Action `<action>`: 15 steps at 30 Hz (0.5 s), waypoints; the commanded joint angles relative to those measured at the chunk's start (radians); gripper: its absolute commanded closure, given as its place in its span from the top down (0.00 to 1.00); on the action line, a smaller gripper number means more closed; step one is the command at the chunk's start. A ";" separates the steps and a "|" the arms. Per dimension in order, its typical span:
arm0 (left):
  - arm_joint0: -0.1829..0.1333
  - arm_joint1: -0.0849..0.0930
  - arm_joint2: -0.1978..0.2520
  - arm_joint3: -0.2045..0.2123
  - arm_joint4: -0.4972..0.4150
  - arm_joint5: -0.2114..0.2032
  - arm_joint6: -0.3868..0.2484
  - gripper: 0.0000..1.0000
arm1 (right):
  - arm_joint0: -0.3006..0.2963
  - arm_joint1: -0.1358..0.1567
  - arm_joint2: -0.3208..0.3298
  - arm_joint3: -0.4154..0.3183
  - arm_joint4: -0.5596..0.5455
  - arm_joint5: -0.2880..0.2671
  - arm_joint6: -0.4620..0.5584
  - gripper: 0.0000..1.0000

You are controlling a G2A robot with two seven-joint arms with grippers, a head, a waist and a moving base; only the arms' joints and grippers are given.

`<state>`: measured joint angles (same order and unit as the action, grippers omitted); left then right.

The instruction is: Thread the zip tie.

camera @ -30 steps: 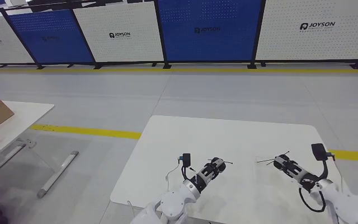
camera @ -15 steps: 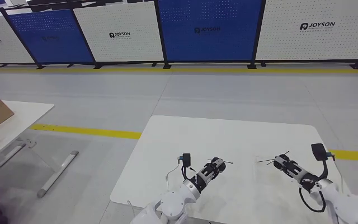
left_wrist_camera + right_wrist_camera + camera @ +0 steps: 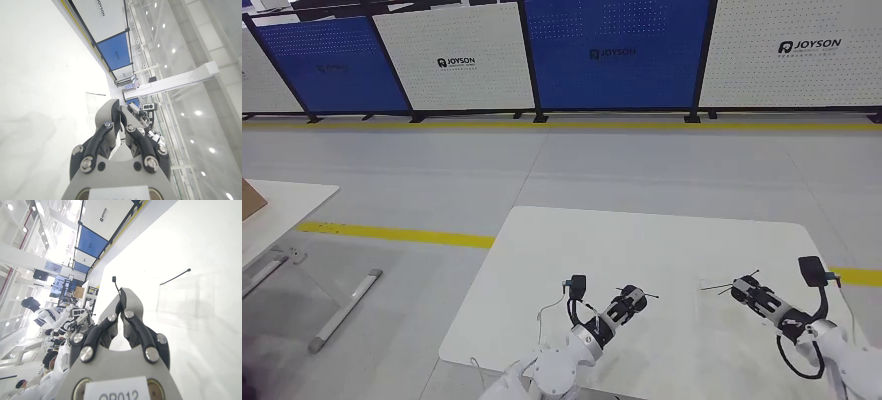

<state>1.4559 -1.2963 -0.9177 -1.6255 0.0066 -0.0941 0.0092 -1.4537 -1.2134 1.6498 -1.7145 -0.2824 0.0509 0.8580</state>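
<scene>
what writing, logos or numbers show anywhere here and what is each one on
White wall panels: a dark logo with a brand word on each.
Blue wall panel: small logo print, too faint to read.
Sticker on the right tool: letters and digits, cut by the picture's edge.
Sticker on the left tool: print cut off, unreadable.

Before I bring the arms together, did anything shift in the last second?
The left gripper drew back slightly toward the near edge of the table, still shut on the left zip tie. The right gripper, the right zip tie it holds and the loose zip tie stayed put.
</scene>
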 commanded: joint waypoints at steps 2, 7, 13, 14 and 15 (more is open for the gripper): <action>0.011 -0.001 0.016 -0.002 0.036 -0.004 0.008 0.00 | 0.000 0.000 0.000 0.000 0.000 0.000 0.000 0.00; 0.014 -0.002 0.017 -0.006 0.027 -0.004 0.016 0.00 | 0.000 0.000 0.000 0.000 0.000 0.000 0.000 0.00; 0.014 -0.002 0.016 -0.018 0.010 -0.004 0.010 0.00 | 0.000 0.000 0.000 0.000 0.000 0.000 0.000 0.00; 0.015 -0.002 0.010 -0.039 -0.004 -0.011 0.010 0.00 | 0.000 0.000 0.000 0.000 0.000 0.000 0.000 0.00; 0.022 -0.001 -0.003 -0.071 -0.009 -0.026 0.023 0.00 | 0.000 0.000 0.000 0.000 0.000 0.000 0.000 0.00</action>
<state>1.4719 -1.2984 -0.9104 -1.6690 0.0041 -0.1083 0.0222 -1.4537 -1.2134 1.6498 -1.7145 -0.2824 0.0509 0.8580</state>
